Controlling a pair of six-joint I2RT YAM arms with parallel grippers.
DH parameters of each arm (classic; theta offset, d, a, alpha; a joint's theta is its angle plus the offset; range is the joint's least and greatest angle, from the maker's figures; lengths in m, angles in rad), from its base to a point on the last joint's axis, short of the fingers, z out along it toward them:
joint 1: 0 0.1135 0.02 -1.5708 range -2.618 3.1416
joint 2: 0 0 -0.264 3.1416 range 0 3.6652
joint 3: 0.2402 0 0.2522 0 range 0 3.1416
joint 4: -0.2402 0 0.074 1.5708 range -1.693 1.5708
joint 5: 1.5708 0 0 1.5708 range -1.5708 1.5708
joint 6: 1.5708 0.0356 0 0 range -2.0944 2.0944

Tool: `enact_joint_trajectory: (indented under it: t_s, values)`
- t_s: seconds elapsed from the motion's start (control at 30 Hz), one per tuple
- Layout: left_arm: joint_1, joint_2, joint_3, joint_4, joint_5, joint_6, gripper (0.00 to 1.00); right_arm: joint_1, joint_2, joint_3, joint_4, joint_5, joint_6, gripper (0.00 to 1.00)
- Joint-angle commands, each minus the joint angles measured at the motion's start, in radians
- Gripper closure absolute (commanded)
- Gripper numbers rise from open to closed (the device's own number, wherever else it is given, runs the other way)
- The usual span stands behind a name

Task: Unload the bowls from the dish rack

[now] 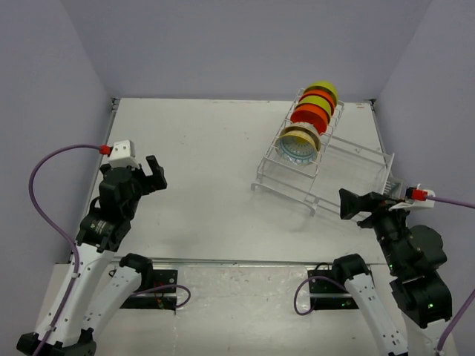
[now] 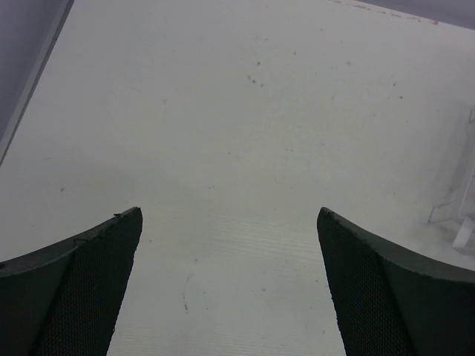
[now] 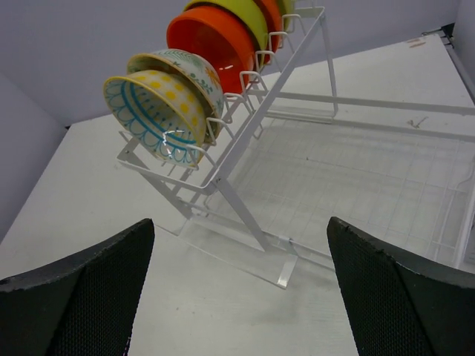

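White table (image 1: 208, 163); dish rack (image 1: 349, 167) stands on its far right part, bowls (image 1: 308, 119) slotted upright.

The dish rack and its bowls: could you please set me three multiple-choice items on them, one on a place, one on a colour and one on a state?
1. Where on the table does the dish rack stand in the top view?
A) far right
B) near left
C) between the arm bases

2. What colour is the bowl right behind the two patterned bowls?
A) blue
B) orange-red
C) black

3. How do the right arm's jaws stand?
A) shut on a bowl
B) shut on a rack wire
C) open, holding nothing

Answers:
1 A, the rack sits toward the table's far right corner.
2 B, the right wrist view shows an orange-red bowl next in the row.
3 C, that view shows the fingers wide apart, with only table and rack between them.
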Motion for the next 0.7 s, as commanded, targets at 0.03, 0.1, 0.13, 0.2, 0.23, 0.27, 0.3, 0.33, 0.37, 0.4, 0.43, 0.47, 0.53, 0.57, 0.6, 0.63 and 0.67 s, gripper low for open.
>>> enact_joint_trajectory:
  t_s: [0.03,0.1,0.13,0.2,0.23,0.27,0.3,0.33,0.37,0.4,0.43,0.47,0.53,0.57,0.6,0.63,0.67]
  values:
    - [-0.005,0.004,0.005,0.006,0.006,-0.009,0.0,0.004,-0.033,-0.031,0.125,-0.125,-0.041,0.01]
    - [-0.005,0.001,0.002,0.008,0.01,-0.009,0.0,0.004,-0.064,-0.06,0.252,-0.269,-0.049,0.01]
    - [-0.005,0.001,0.002,0.009,0.015,-0.008,0.0,0.004,-0.081,-0.098,0.297,-0.351,-0.026,0.01]
    - [-0.005,0.004,0.004,0.008,0.015,-0.008,0.0,0.004,-0.073,-0.091,0.357,-0.388,0.02,0.01]
    - [-0.005,0.004,0.004,0.009,0.015,-0.008,0.0,0.004,-0.046,-0.072,0.352,-0.417,0.017,0.01]
    - [-0.005,0.006,0.002,0.009,0.015,-0.008,0.0,0.004,0.041,-0.048,0.34,-0.416,0.002,0.01]
    - [-0.005,0.006,0.002,0.011,0.018,-0.006,0.0,0.004,0.093,-0.017,0.29,-0.402,-0.01,0.01]
    - [-0.005,0.006,0.002,0.012,0.02,-0.006,0.0,0.004,0.147,0.054,0.264,-0.364,-0.029,0.01]
    - [-0.003,0.009,0.002,0.014,0.021,-0.005,0.0,0.004,0.252,0.096,0.233,-0.341,-0.062,0.01]
    - [-0.003,0.01,0.002,0.012,0.021,-0.005,0.0,0.004,0.298,0.186,0.167,-0.275,-0.084,0.01]
    - [-0.003,0.012,0.002,0.011,0.021,-0.005,0.0,0.006,0.328,0.225,0.139,-0.275,-0.102,0.01]
    - [-0.003,0.015,0.002,0.009,0.024,-0.005,0.0,0.012,0.367,0.262,0.119,-0.211,-0.139,0.01]
    - [-0.003,0.014,0.002,0.012,0.027,-0.003,0.0,0.032,0.413,0.368,0.058,-0.129,-0.167,0.01]
    - [-0.003,0.014,0.001,0.014,0.033,-0.003,0.0,0.083,0.449,0.412,-0.021,0.002,-0.208,0.01]
    - [-0.003,0.014,0.001,0.017,0.038,0.0,0.0,0.134,0.538,0.492,-0.061,0.096,-0.228,0.01]
    - [-0.002,0.02,0.001,0.02,0.043,0.0,0.0,0.264,0.581,0.523,-0.092,0.21,-0.272,0.01]
    - [0.001,0.023,0.001,0.018,0.047,0.001,0.0,0.324,0.627,0.556,-0.164,0.424,-0.29,0.01]
